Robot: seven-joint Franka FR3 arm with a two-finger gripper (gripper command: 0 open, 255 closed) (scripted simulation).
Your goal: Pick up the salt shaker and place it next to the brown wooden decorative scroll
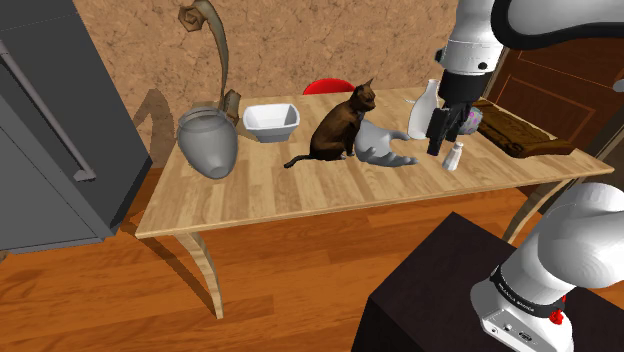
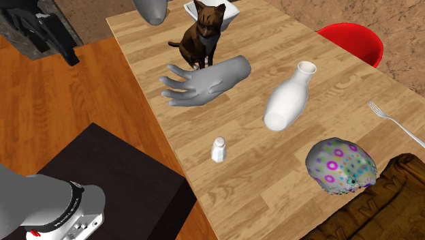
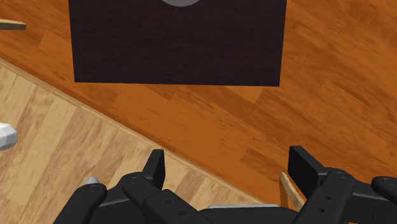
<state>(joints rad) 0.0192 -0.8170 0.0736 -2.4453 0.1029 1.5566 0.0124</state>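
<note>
At near edge of table: salt shaker, upright, white.
Jaws: apart, empty, hanging well to one side of shaker.
Handling: prob. light, stiff, smooth, so may slip or tip.
Hold: mid-body, below cap, squarely.

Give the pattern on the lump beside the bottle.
Lump: purple rings and green dots; second exterior view.

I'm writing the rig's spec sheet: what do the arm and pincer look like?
The arm has white, rounded links with dark joints; a black ring with white lettering and a red mark sit near its base. The pincer is all black, blocky and two-fingered.
</note>
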